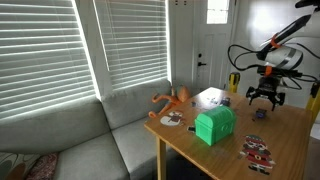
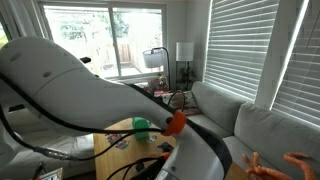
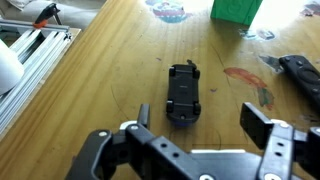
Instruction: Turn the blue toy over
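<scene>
The blue toy (image 3: 184, 95) looks dark and oblong in the wrist view and lies flat on the wooden table (image 3: 100, 90). My gripper (image 3: 204, 128) is open, with its fingers spread on either side of the toy's near end, and holds nothing. In an exterior view the gripper (image 1: 266, 99) hangs just above the small dark toy (image 1: 262, 113) near the table's far side. In the exterior view from behind the robot, the arm hides the toy.
A large green box (image 1: 214, 125) (image 3: 235, 8) stands mid-table. An orange figure (image 1: 172, 100) and a white object (image 1: 208, 97) lie near the sofa-side edge. Printed cards (image 1: 258, 152) lie at the front. A dark object (image 3: 300, 75) lies right of the toy.
</scene>
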